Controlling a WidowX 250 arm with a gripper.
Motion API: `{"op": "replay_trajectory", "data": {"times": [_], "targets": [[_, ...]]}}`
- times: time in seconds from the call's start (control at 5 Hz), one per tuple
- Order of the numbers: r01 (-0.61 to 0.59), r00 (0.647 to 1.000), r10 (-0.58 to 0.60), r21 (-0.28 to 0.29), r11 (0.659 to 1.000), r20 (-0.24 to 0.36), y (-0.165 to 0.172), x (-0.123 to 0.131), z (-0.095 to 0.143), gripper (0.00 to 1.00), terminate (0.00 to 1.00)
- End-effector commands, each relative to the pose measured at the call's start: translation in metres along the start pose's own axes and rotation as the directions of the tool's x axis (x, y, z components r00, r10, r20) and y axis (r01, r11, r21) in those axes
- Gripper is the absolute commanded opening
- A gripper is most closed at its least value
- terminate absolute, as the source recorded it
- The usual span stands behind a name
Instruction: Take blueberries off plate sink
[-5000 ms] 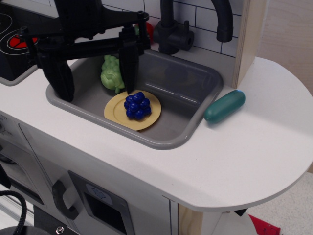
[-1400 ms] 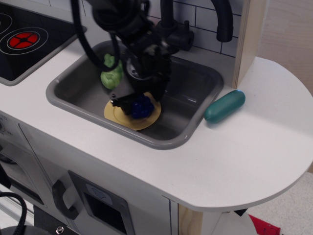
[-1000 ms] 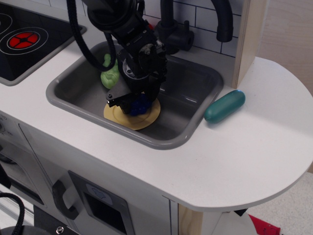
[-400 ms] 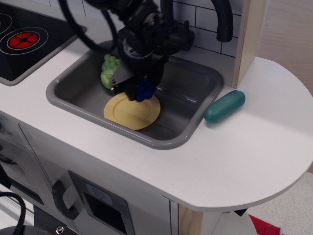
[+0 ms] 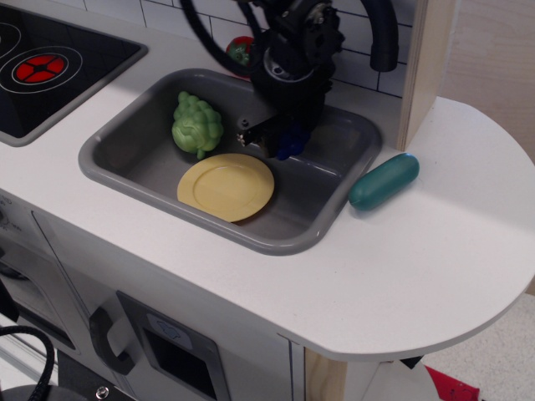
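My black gripper (image 5: 282,144) is shut on the dark-blue blueberries (image 5: 292,143) and holds them in the air over the right part of the grey sink (image 5: 284,238), to the right of and apart from the plate. Only a small part of the cluster shows below the fingers. The mustard-yellow plate (image 5: 226,185) lies flat and bare on the sink floor at the front middle.
A bumpy light-green toy vegetable (image 5: 196,124) sits in the sink behind the plate. A teal oblong object (image 5: 384,180) lies on the white counter right of the sink. The black faucet (image 5: 383,33) stands behind. The black stovetop with red rings (image 5: 38,68) is at the left.
My gripper closed on the blueberries on the plate, lifted them and carried them right and back. The plate is now bare.
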State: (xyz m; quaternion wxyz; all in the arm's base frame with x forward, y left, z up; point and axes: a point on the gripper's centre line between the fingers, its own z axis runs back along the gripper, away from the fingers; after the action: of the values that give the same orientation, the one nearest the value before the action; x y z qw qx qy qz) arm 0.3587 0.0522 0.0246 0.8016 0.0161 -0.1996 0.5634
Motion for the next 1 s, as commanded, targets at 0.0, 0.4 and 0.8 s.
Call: {"op": "replay_trajectory", "data": {"times": [0.0, 0.4, 0.8], "targets": [[0.018, 1.000, -0.018, -0.028, 0.999, 0.011, -0.0040, -0.0036, 0.0060, 0.00, 0.00], [-0.024, 0.997, 0.018, -0.082, 0.996, -0.072, -0.0106, -0.0093, -0.0035, 0.00, 0.00], [-0.141, 0.976, 0.122, -0.097, 0.985, -0.180, -0.0136, -0.0078, 0.0061, 1.00, 0.00]]}}
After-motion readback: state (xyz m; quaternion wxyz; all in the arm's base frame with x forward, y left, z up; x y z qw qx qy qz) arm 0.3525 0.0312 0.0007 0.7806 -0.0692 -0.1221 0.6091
